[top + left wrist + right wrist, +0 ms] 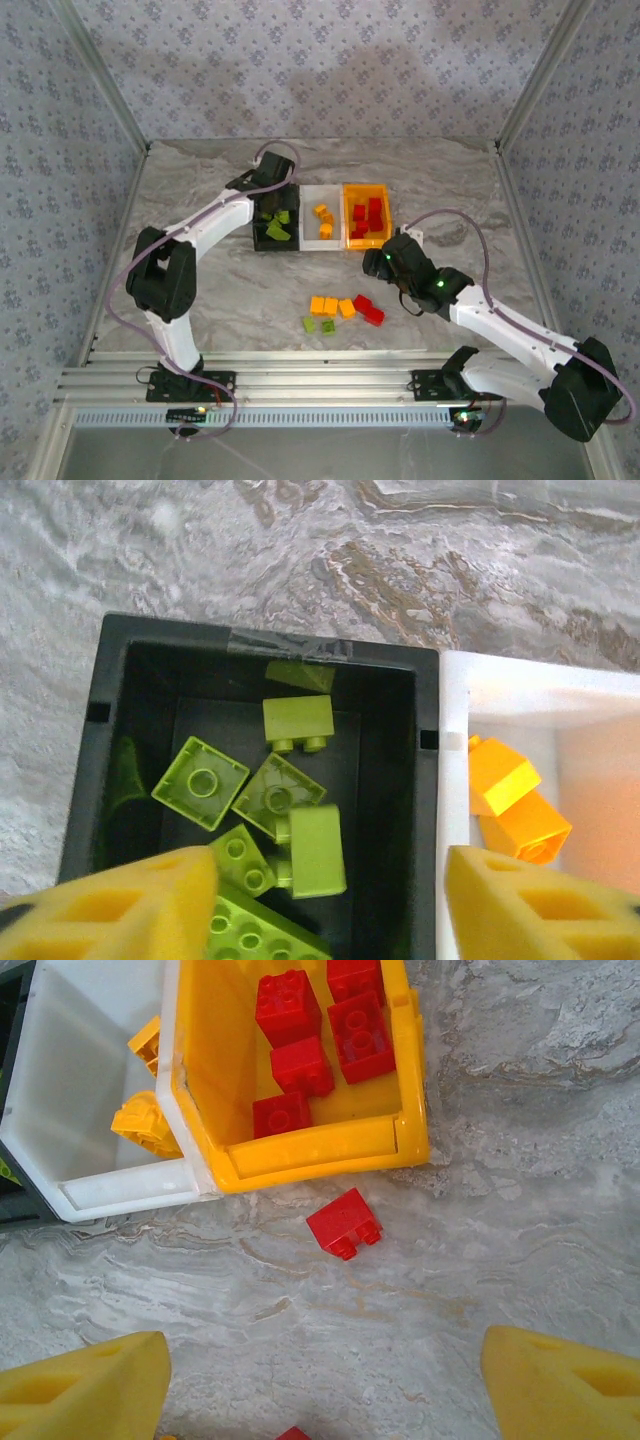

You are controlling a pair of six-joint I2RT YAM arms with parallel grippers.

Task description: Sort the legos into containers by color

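Three containers stand in a row: a black bin (272,245), a white bin (312,195) and an orange-yellow bin (365,186). My left gripper (268,200) hovers open over the black bin (270,640), which holds several lime green legos (318,848); nothing is between its fingers (110,905). My right gripper (385,258) hangs open and empty over bare table in front of the orange-yellow bin (320,1150), which holds several red legos (360,1035). One red lego (343,1223) lies on the table just outside that bin. Orange legos (505,775) lie in the white bin (130,1192).
Loose legos sit on the marble table nearer the arms: orange ones (323,305), two green ones (318,325) and red ones (368,310). Patterned walls with metal posts close in the table at the back and both sides.
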